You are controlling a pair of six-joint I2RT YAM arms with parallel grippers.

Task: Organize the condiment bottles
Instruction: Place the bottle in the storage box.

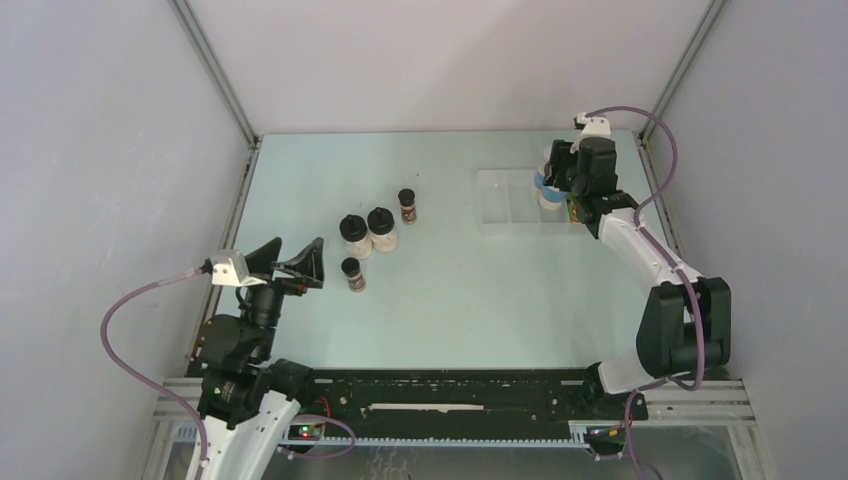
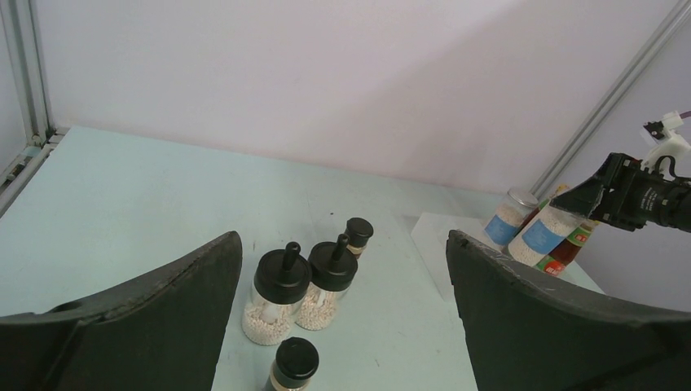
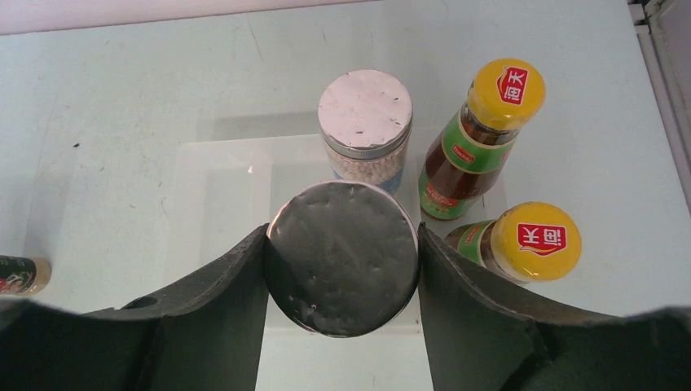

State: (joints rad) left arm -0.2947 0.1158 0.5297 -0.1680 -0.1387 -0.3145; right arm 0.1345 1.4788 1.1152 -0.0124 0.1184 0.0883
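My right gripper (image 3: 342, 236) is shut on a grey-lidded, blue-labelled jar (image 3: 342, 257), its jaws pressed to both sides of the lid, over the clear tray (image 3: 220, 187). Beyond it stand the other grey-lidded jar (image 3: 364, 122) and two red sauce bottles with yellow caps (image 3: 477, 138) (image 3: 521, 244). Mid-table stand two black-lidded pale jars (image 1: 353, 235) (image 1: 382, 228) and two tiny dark jars (image 1: 407, 205) (image 1: 352, 273). My left gripper (image 1: 290, 265) hangs wide open just left of that group, nothing between its fingers; its wrist view faces the pale jars (image 2: 277, 293) (image 2: 330, 277).
The clear tray (image 1: 505, 205) lies at the back right of the pale green table. Grey walls and metal corner posts (image 1: 215, 70) close in the table on three sides. The right arm (image 1: 650, 260) reaches along the right edge.
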